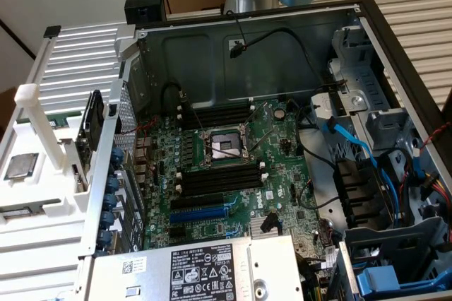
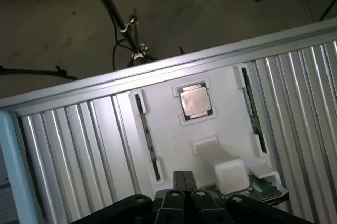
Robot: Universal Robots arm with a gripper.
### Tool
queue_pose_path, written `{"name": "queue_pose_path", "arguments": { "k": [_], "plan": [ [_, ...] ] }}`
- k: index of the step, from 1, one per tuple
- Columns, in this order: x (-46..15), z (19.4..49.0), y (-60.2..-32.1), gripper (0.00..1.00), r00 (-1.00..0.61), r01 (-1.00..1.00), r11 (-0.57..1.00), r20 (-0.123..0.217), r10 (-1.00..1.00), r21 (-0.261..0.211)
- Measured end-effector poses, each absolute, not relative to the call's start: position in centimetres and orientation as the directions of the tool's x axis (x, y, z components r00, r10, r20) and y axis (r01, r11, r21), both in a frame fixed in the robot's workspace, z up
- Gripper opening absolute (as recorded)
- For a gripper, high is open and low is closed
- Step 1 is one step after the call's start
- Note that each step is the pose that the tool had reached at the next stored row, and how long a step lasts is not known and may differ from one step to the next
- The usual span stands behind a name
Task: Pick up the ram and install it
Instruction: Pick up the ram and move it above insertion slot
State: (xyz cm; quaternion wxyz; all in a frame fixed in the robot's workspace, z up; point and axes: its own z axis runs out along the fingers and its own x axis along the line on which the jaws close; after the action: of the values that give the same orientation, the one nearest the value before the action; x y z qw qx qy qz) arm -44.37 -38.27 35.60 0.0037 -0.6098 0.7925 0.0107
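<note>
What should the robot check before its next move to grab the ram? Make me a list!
1. The hand open to grab: not ok. It is shut and holds nothing.
2. The ram ready to take: ok. It stands on edge in the white holder, and so does a second stick.
3. The hand lined up with one stick: cannot tell.
4. The black memory slots free: ok. No stick sits in them.
5. The slots' end clips open: cannot tell.
</note>
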Motion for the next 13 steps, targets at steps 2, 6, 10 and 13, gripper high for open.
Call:
{"name": "queue_pose_path", "arguments": {
  "k": [2,6,10,13],
  "plan": [
    [-44.44,35.6,-38.27,0.1,-0.256,-0.967,0.256,-0.019,-0.966,0.012],
    [-44.67,35.59,-38.28,0.1,-0.214,-0.977,0.214,-0.019,-0.977,0.012],
    [-44.68,35.59,-38.29,0.1,-0.152,-0.988,0.152,-0.019,-0.988,0.011],
    [-44.57,35.58,-38.29,0.1,-0.128,-0.992,0.128,-0.02,-0.992,0.008]
  ]
}}
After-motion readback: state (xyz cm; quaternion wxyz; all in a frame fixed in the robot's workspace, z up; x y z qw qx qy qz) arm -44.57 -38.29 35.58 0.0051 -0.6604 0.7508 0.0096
